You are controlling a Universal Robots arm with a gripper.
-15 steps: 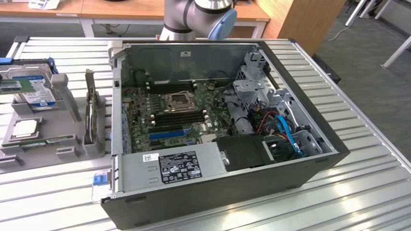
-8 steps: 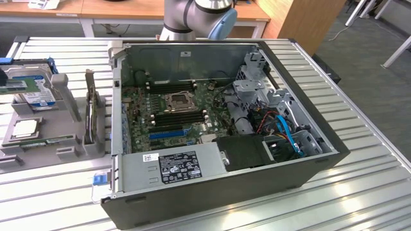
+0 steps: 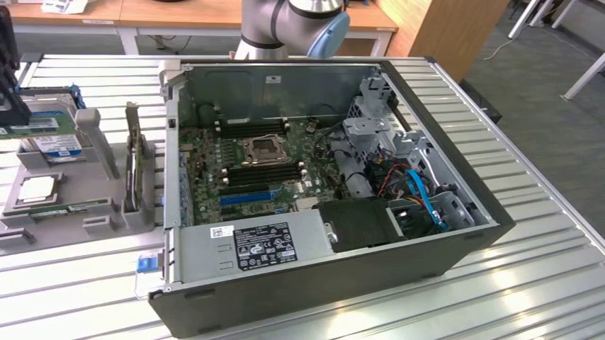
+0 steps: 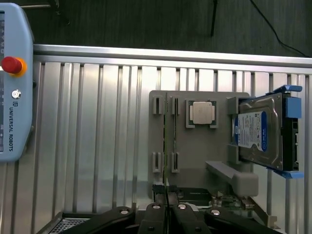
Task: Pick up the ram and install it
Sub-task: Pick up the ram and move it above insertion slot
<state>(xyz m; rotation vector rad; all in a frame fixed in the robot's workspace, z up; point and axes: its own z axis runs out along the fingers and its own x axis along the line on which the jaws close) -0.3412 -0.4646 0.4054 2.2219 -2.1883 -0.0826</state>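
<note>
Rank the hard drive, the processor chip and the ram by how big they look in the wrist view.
1. hard drive, clearly largest.
2. ram and processor chip: cannot rank; the ram shows edge-on, longer but much thinner.

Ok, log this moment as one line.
gripper shut on ram | ram edge-on over fixture | case open, ram not installed

Ram [image 4: 166, 146] in tool [image 4: 166, 197] above holder [image 4: 204, 151]; case [image 3: 454, 255] beside
</note>
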